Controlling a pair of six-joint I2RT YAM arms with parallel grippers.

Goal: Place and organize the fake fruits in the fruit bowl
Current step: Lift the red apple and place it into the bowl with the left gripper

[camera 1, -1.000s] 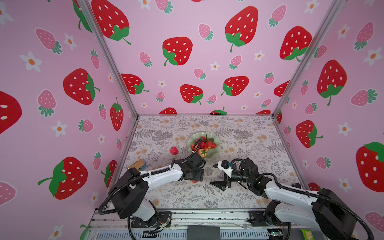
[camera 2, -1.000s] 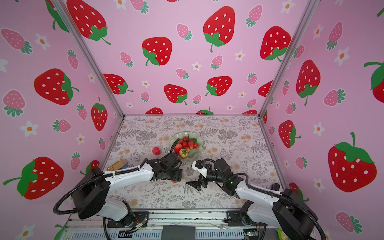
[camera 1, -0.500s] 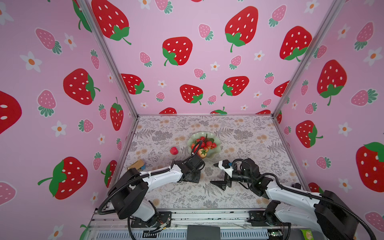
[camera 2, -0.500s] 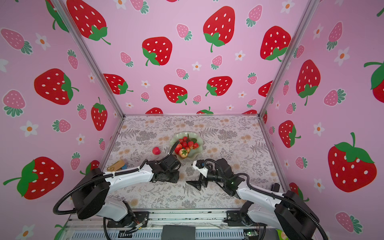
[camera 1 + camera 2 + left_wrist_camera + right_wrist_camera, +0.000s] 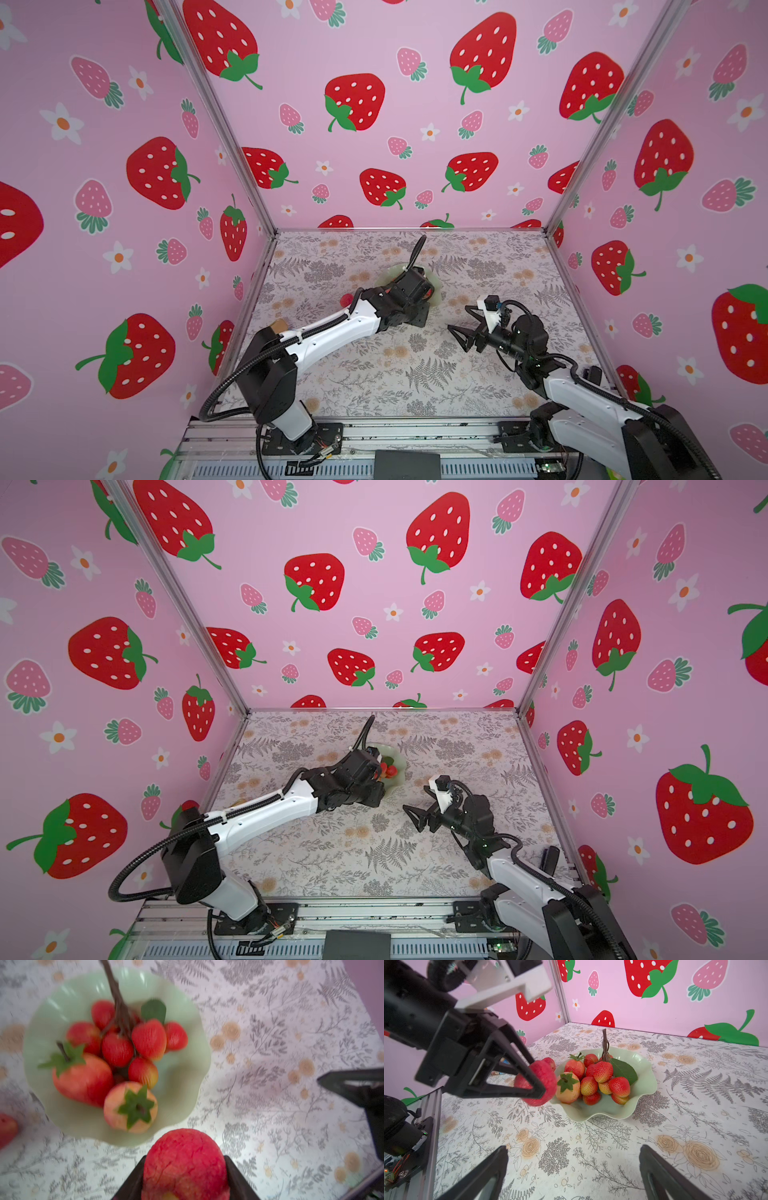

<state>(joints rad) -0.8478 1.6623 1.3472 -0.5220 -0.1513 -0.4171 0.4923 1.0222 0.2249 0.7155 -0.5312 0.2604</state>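
Bumpy pinkish-red plastic ball [image 5: 548, 1078] is clamped in left tool [image 5: 185, 1159], seemingly beside pale mint-green scalloped bowl [image 5: 643, 1084], largely hidden in both top views; right tool [image 5: 573, 1150] gapes empty.

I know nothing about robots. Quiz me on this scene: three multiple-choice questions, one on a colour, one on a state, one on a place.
1. The fruit bowl is: A gold; B pale green; C white.
2. The right gripper is: A open and empty; B shut on a fruit; C shut on the bowl.
3. The bumpy red ball is: A in the bowl; B in the right gripper; C in the left gripper, beside the bowl.
Answers: 1 B, its glossy wall is mint green. 2 A, its jaws stand wide apart with nothing between. 3 C, the left jaws clamp it just outside the rim.
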